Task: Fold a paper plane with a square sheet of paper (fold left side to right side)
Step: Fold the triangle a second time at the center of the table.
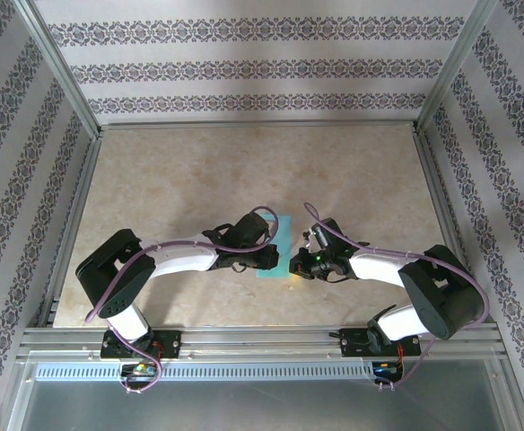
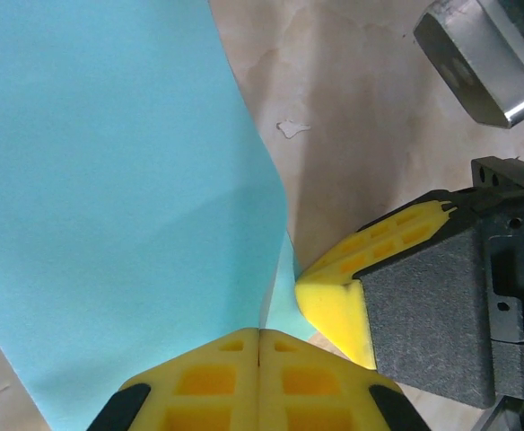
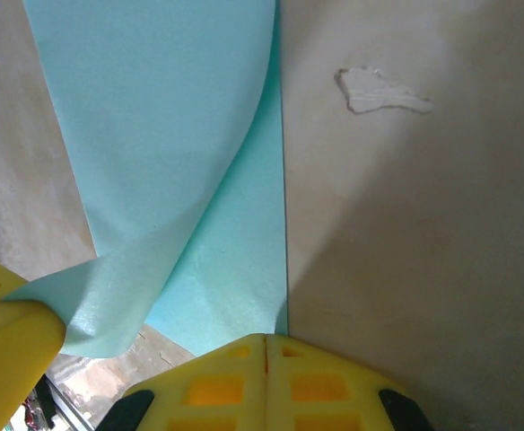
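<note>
The square sheet of paper [image 1: 274, 267] is thin cyan paper lying mid-table between both arms. My left gripper [image 2: 259, 337] is shut on the square sheet of paper [image 2: 109, 180], lifting its left side into a curl over the flat part. In the right wrist view that raised flap [image 3: 154, 117] bends up toward the left gripper's yellow fingers [image 3: 2, 346]. My right gripper [image 3: 265, 341] is shut, its tips resting at the sheet's right edge. One of its yellow fingers [image 2: 334, 301] sits close beside the left gripper. In the top view the left gripper [image 1: 278, 256] and right gripper [image 1: 298, 267] nearly meet. The paper plane is not folded yet.
The beige marbled table [image 1: 244, 171] stretches away behind the arms. Aluminium rails [image 1: 244, 334] border it, with patterned walls on three sides. A small white chip [image 3: 379, 90] marks the tabletop just right of the sheet.
</note>
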